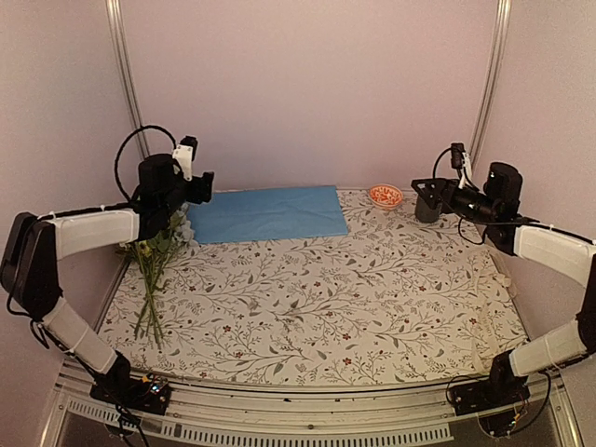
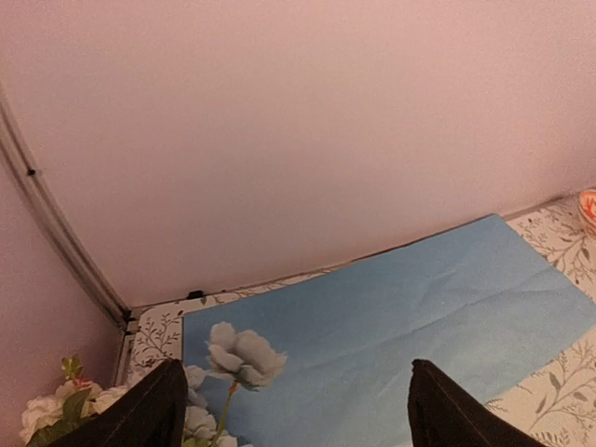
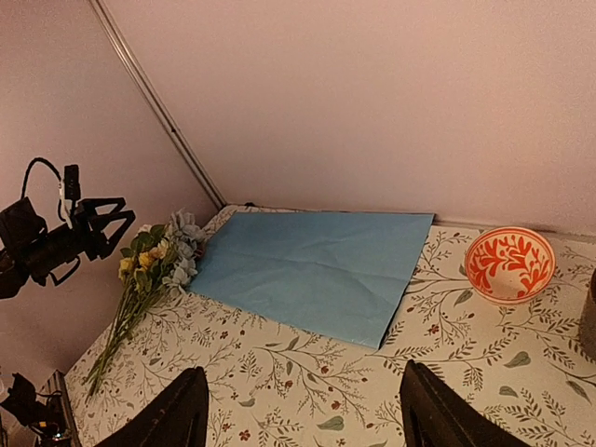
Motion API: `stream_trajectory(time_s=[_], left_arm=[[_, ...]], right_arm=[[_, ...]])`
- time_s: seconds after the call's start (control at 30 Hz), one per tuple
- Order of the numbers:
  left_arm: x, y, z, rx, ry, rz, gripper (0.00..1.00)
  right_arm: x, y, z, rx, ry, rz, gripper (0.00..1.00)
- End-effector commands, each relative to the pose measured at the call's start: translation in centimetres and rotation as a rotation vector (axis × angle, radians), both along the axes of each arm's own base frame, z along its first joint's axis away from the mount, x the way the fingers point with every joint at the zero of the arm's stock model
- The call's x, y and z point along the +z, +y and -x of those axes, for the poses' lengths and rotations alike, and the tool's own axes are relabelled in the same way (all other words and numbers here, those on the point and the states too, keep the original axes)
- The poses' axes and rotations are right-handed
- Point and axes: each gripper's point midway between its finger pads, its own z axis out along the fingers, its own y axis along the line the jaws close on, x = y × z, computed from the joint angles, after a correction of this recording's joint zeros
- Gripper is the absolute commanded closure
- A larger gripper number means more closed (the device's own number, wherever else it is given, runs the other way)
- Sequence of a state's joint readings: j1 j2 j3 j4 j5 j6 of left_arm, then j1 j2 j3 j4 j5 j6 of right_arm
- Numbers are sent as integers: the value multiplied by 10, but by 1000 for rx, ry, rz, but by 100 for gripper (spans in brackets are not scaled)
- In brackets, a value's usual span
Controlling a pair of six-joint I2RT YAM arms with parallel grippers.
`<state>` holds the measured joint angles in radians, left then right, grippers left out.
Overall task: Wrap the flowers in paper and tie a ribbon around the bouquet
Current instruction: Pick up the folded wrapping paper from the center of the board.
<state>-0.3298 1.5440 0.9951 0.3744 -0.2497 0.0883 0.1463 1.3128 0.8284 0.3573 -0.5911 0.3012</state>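
Observation:
The light blue paper [image 1: 270, 212] lies flat at the back of the table, also in the left wrist view [image 2: 400, 317] and the right wrist view [image 3: 312, 270]. The flowers [image 1: 154, 270] lie loose along the left edge, stems toward the front and blooms [image 3: 154, 261] touching the paper's left edge; a pale blue bloom [image 2: 242, 356] overlaps the sheet. My left gripper [image 1: 200, 186] [image 2: 296, 372] hovers open above the blooms and holds nothing. My right gripper [image 1: 421, 196] [image 3: 303, 372] hangs open over the back right. The ribbon is out of view.
A small orange-and-white patterned bowl [image 1: 385, 196] [image 3: 508, 264] stands at the back right, just right of the paper. A dark object [image 3: 589, 326] sits at the right edge beside it. The leaf-printed tablecloth [image 1: 326, 307] covers the table; walls close in at the back and sides.

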Motion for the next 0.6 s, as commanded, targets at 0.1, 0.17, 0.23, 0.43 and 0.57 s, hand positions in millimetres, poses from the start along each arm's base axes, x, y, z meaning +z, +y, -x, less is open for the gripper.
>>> stream_trajectory(time_s=[0.1, 0.17, 0.23, 0.43, 0.57], left_arm=[[-102, -48, -21, -107, 436, -49, 19], [-116, -54, -32, -115, 488, -67, 19], [-154, -59, -42, -109, 589, -82, 19], [-213, -64, -61, -95, 746, -115, 15], [-239, -56, -62, -81, 808, -95, 14]], right_arm=[[-74, 54, -45, -38, 394, 163, 30], [-81, 70, -57, -50, 412, 205, 30], [-92, 86, -68, -63, 431, 257, 30], [-145, 111, -99, -79, 522, 409, 30], [-180, 127, -109, -28, 554, 462, 30]])
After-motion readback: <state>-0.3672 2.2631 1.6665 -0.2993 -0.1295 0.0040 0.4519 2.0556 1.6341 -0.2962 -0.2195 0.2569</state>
